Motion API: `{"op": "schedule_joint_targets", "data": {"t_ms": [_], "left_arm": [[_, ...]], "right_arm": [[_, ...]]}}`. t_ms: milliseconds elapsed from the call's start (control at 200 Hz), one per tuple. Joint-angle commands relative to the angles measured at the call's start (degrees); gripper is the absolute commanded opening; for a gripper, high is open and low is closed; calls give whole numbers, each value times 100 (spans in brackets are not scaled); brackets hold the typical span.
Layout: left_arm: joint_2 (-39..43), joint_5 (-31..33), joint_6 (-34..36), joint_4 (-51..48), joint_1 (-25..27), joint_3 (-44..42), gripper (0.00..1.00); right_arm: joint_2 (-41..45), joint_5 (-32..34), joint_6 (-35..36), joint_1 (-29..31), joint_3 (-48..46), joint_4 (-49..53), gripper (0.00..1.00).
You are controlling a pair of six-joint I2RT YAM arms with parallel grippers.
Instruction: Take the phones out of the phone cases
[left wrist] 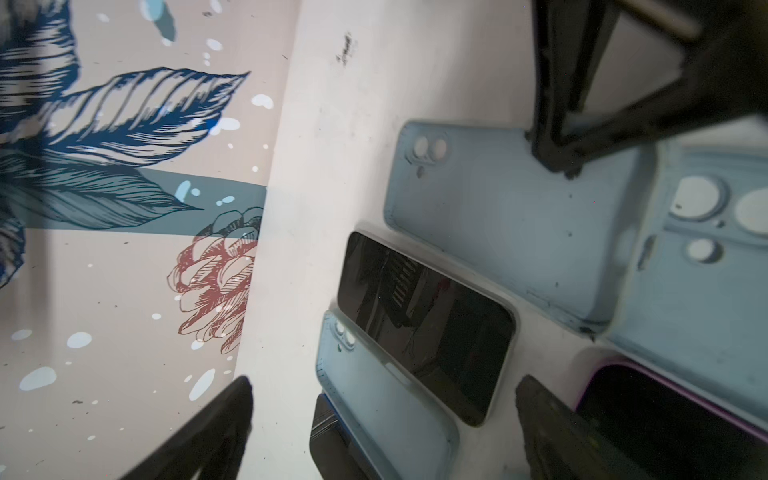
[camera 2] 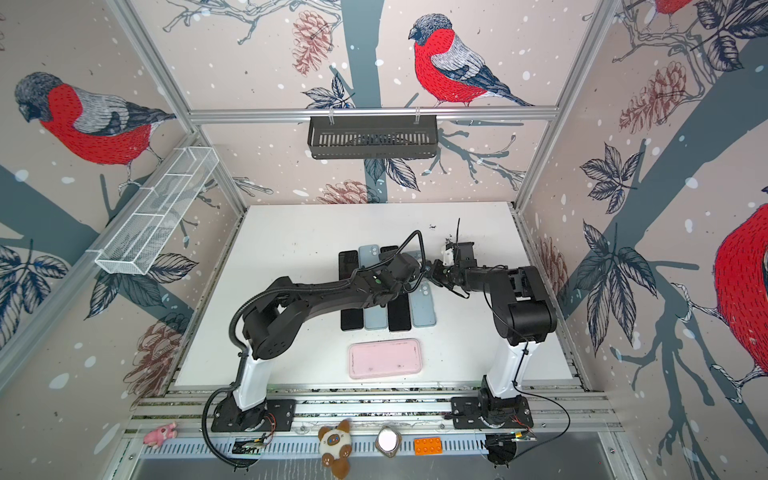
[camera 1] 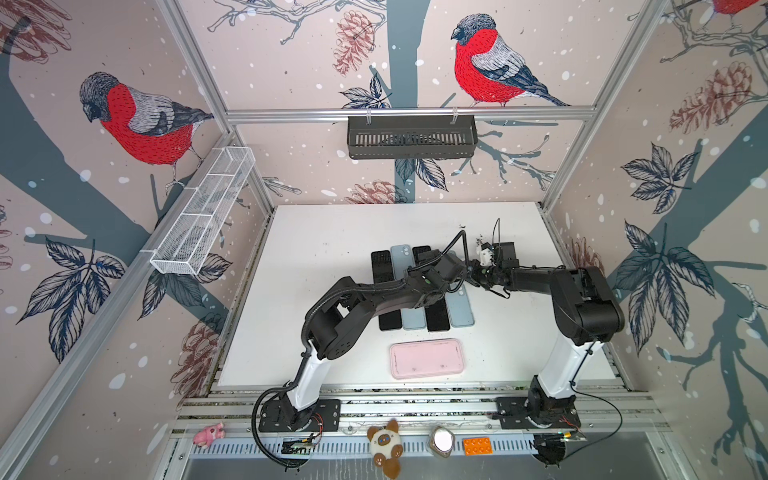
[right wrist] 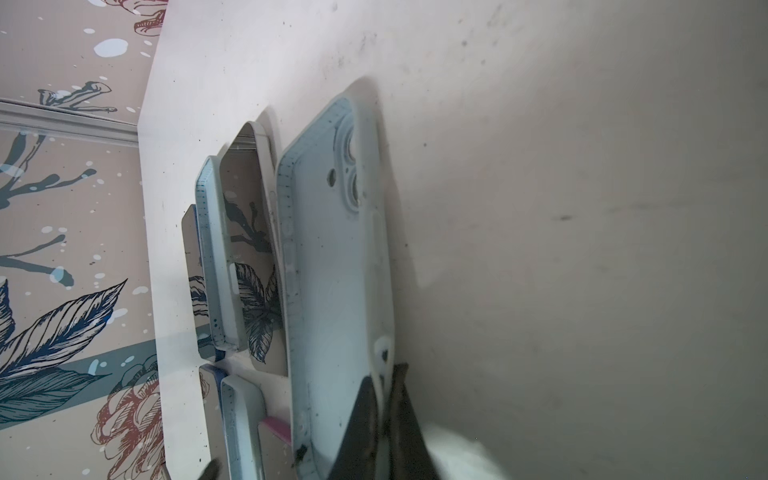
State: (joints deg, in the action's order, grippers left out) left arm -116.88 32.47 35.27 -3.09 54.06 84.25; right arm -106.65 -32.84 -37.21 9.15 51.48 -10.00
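So, nearest the front there's a pink case [camera 1: 427, 358] lying flat on the white table [camera 1: 316, 232]. Past it, the left gripper [left wrist: 385, 380] hangs spread wide over the rows of phones [left wrist: 424, 324]. Farthest back, the right gripper [right wrist: 386, 374] is pinched tight on the rim of a blue phone case [right wrist: 336, 270], rightmost in the far row.

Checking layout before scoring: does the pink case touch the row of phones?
No, the pink case lies apart from the row of phones, with bare table between.
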Motion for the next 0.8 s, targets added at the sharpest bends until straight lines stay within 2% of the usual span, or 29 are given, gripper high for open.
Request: {"op": "schedule_joint_targets", "data": {"t_ms": [0,265,575,670,795], "left_arm": [[491,-160,-705,22,-10,40,97],[1472,-69,-1809,-347,-11,-110,97],[2398,124,-2666,-369,-11,-664,98],[2755,191,-2954,-396,-11,-863,97],[3369,442,-3451,-279,-10,-1306,98]], "right_arm": [[-90,284,16,73,102,-160,0],[-260,551,117,144,274,-123,1],[-295,546,238,122,248,-127,43],[-147,645,306,81,232,-50,51],[171,898,411,4,183,56,68]]}}
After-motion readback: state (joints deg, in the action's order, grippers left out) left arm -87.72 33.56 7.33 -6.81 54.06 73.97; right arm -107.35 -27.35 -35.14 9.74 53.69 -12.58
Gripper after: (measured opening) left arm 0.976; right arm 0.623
